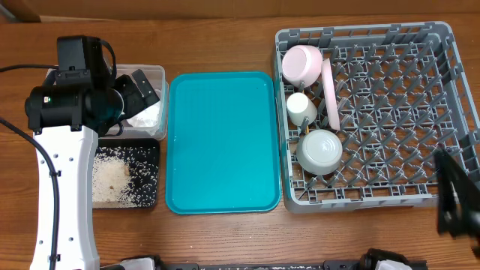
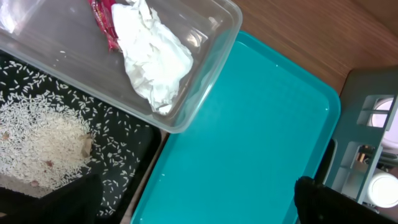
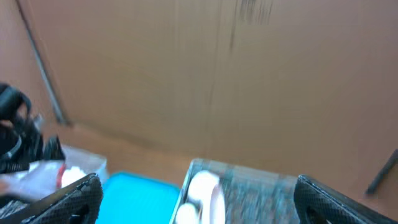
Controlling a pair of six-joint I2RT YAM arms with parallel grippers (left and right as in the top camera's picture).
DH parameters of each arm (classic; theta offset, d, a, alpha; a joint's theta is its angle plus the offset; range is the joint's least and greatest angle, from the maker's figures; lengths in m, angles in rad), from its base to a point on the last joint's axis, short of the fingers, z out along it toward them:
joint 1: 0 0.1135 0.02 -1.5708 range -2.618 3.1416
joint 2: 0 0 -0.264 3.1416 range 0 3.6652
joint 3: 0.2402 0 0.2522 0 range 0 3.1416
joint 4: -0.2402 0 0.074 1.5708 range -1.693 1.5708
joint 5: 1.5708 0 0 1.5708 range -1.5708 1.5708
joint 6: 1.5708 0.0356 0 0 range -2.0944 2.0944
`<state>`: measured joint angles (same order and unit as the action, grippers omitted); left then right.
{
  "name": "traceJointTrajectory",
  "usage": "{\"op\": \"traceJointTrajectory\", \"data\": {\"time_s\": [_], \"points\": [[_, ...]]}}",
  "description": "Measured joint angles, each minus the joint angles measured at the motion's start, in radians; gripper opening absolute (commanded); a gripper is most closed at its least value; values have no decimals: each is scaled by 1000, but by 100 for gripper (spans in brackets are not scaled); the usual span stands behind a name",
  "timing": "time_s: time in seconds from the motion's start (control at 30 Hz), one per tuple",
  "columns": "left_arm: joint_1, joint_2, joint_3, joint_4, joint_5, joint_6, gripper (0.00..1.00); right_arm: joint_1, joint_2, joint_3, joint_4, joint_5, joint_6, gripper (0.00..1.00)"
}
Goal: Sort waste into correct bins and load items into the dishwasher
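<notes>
The clear tub [image 1: 154,72] holds crumpled white tissue [image 2: 152,62] and a red wrapper [image 2: 106,22]. The black tray [image 1: 150,196] in front of it holds loose rice [image 2: 43,140]. My left gripper [image 1: 139,90] hovers over the tub, open and empty; in the left wrist view its fingers [image 2: 193,205] are spread wide. The grey dish rack [image 1: 390,112] holds a pink dish [image 1: 302,63], an upright pink plate [image 1: 330,94], a cream cup [image 1: 301,109] and a white bowl [image 1: 320,150]. My right gripper [image 1: 454,199] is open and empty, raised at the rack's front right. I cannot make out the chopsticks.
A large teal serving tray [image 1: 221,142] lies between the bins and the rack. The right wrist view is blurred and shows the rack [image 3: 249,186], the teal tray [image 3: 143,199] and a cardboard wall behind the table.
</notes>
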<state>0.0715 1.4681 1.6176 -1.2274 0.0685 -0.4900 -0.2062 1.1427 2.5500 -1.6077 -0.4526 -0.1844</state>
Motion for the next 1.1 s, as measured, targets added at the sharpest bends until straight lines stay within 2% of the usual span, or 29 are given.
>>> {"op": "traceJointTrajectory", "data": {"time_s": [0.07, 0.2, 0.47, 0.6, 0.87, 1.1], "points": [[0, 0, 0, 0, 0, 0, 100, 45, -31, -175, 8, 22, 0, 100], [0, 0, 0, 0, 0, 0, 99, 93, -76, -374, 59, 37, 0, 100], [0, 0, 0, 0, 0, 0, 100, 113, -284, -874, 532, 23, -3, 100], [0, 0, 0, 0, 0, 0, 100, 176, -373, -1136, 743, 8, -3, 100], [0, 0, 0, 0, 0, 0, 100, 233, -539, -1567, 1173, -4, -5, 100], [0, 0, 0, 0, 0, 0, 100, 258, -645, -1888, 1357, -16, -3, 100]]}}
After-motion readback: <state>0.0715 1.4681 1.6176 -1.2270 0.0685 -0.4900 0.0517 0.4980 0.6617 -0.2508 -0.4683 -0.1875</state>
